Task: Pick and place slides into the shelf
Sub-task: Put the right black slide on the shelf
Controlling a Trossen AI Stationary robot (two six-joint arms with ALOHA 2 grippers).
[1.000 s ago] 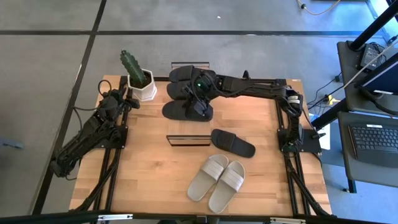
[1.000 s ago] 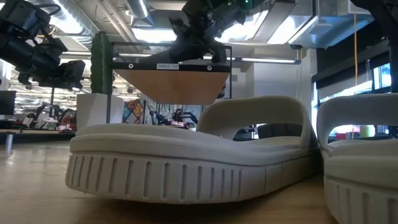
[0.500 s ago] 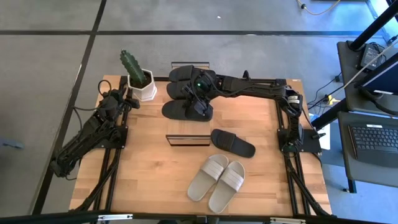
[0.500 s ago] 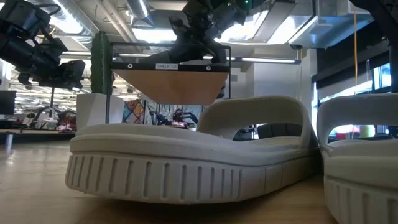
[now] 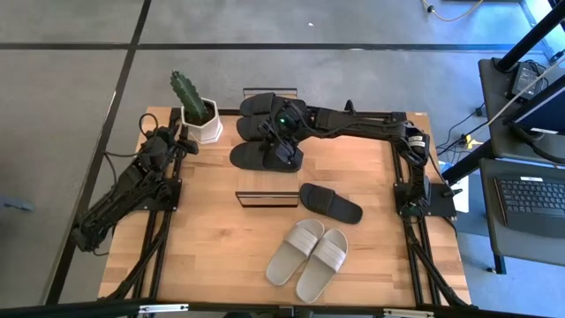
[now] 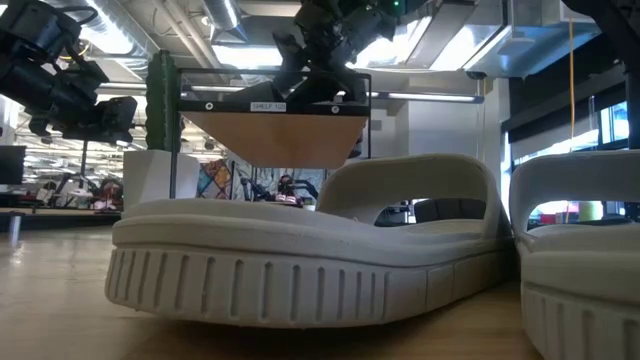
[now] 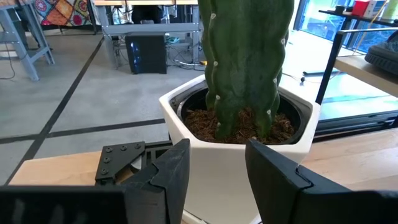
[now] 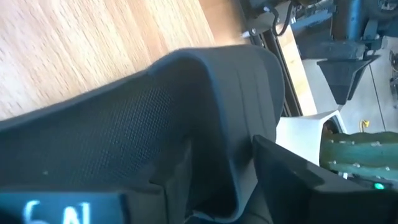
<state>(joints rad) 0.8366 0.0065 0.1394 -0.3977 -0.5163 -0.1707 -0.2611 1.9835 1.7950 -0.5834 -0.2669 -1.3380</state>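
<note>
1. The right gripper [image 5: 281, 152] sits over the black slide [image 5: 265, 155] nearest the table's middle, in the group of three black slides at the far edge beside the cactus pot [image 5: 199, 124]. In the right wrist view its two fingers [image 8: 292, 177] straddle the strap [image 8: 211, 124], one inside and one outside, with a gap showing on the strap; the jaws look part open, no firm hold.
2. The shelf [image 5: 267, 198] stands mid-table. A fourth black slide [image 5: 331, 203] lies just beside it, and the grey-beige pair [image 5: 309, 253] is nearer the front edge.
3. The left gripper [image 7: 214, 171] waits by the cactus pot, fingers apart, holding nothing.
4. Risk: if the right arm lifts while a finger is hooked under the strap, it may drag or flip the slide.
5. Risk: the slide touches its neighbour, so a sideways pull-out may nudge the row toward the pot.
6. Against the earlier frames: arms and slides sit in the same places in the high view; in the low view only the right gripper's fingers look slightly more spread. The slide has not shifted.
</note>
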